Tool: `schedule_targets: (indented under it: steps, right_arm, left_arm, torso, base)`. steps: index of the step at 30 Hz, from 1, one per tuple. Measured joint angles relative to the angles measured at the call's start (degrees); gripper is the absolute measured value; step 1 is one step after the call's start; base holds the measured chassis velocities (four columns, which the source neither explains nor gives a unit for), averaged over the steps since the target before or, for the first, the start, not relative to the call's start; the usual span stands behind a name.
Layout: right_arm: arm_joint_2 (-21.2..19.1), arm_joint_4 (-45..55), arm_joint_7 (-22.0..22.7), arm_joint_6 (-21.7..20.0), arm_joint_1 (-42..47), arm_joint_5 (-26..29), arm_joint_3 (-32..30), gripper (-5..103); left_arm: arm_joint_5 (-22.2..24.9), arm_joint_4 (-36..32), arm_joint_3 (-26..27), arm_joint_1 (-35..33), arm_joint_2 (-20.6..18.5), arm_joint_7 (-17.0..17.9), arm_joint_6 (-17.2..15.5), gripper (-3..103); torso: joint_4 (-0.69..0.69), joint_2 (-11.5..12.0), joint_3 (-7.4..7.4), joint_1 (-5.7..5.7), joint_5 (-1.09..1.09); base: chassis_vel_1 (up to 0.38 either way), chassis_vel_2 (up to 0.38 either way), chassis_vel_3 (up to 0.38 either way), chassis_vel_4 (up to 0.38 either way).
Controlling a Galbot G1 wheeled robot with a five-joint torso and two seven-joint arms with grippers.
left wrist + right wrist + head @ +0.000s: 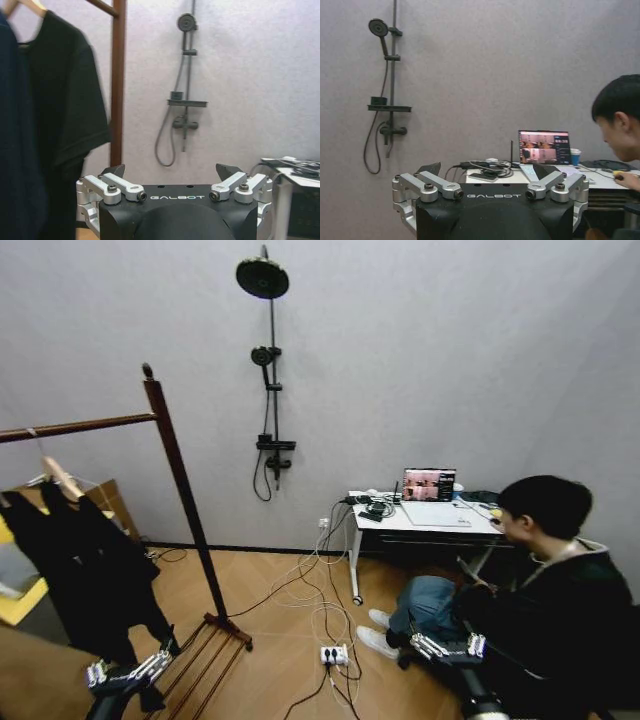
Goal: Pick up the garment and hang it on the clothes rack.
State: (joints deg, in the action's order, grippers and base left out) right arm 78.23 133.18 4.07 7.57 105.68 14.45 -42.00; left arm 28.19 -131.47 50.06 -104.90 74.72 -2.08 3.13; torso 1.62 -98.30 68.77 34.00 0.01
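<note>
Low, left gripper (125, 674) beside garment (85, 560); right gripper (447, 645) level, jaws apart

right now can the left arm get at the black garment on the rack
Probably yes. The left gripper hangs low and open, just in front of the garment on the clothes rack, with nothing between them.

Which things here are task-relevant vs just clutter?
Job:
garment, black, on a hanger on the rail
clothes rack
left gripper, open, low by the garment
right gripper, open, low

Clutter:
shower set on the wall
desk with laptop
power strip, floor cables
</note>
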Motion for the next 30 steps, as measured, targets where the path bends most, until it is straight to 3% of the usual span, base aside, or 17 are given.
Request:
schedule_targets:
  steps: [14, 30]
  right_arm:
    - [0.00, 0.00, 0.00, 0.00, 0.00, 0.00, 0.00, 100]
    - [-0.01, -0.01, 0.00, 0.00, -0.01, 0.00, -0.01, 100]
  left_arm:
    - [0.00, 0.00, 0.00, 0.00, 0.00, 0.00, 0.00, 100]
    - [0.00, 0.00, -0.01, 0.00, 0.01, -0.03, 0.00, 100]
  torso:
    - [-0.01, -0.01, 0.00, -0.01, -0.02]
    - [0.00, 0.00, 0.00, 0.00, 0.04]
  base:
    - [-0.064, -0.071, -0.046, -0.048]
    - [-0.146, -0.143, 0.138, 0.130]
